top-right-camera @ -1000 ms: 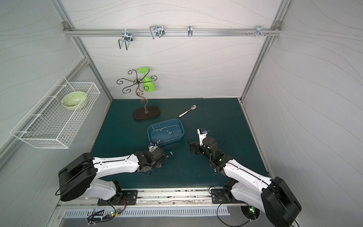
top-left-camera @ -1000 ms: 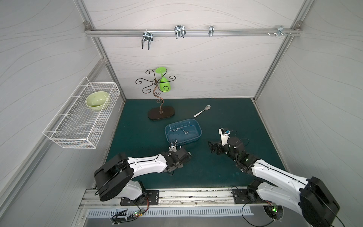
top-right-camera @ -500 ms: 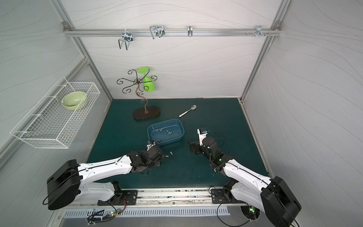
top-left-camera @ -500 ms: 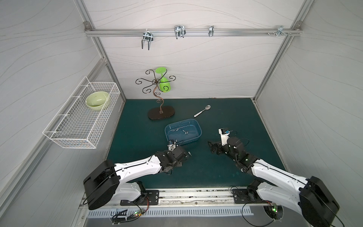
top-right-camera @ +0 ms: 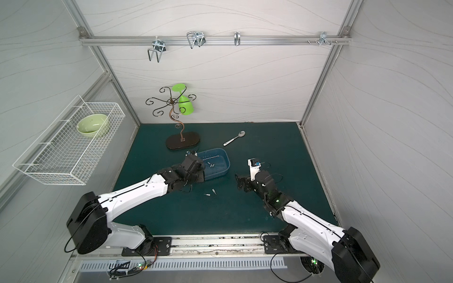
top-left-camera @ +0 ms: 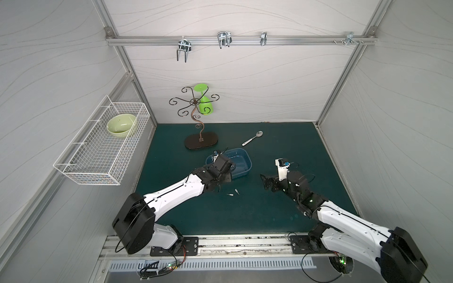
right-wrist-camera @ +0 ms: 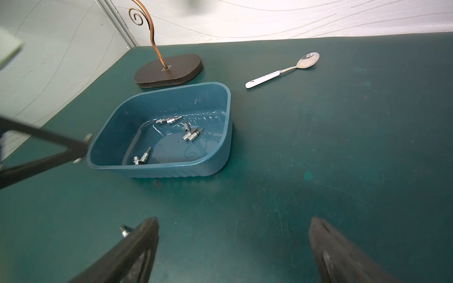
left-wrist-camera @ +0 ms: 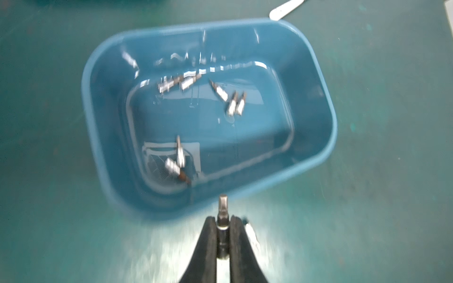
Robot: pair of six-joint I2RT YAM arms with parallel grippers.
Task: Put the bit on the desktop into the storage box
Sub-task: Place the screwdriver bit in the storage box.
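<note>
Smoothly rounded, glossy storage box [left-wrist-camera: 308, 98]

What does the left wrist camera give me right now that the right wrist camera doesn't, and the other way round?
Left wrist only: a close look at the bit pinched in the shut left gripper. Right wrist only: the open right gripper, a loose bit on the desktop beside its finger, and the stand base. Both: the blue box holding several bits, and the handle of the spoon.

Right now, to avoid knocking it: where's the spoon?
In a top view the spoon lies on the desktop beyond the storage box, right of the stand base.
</note>
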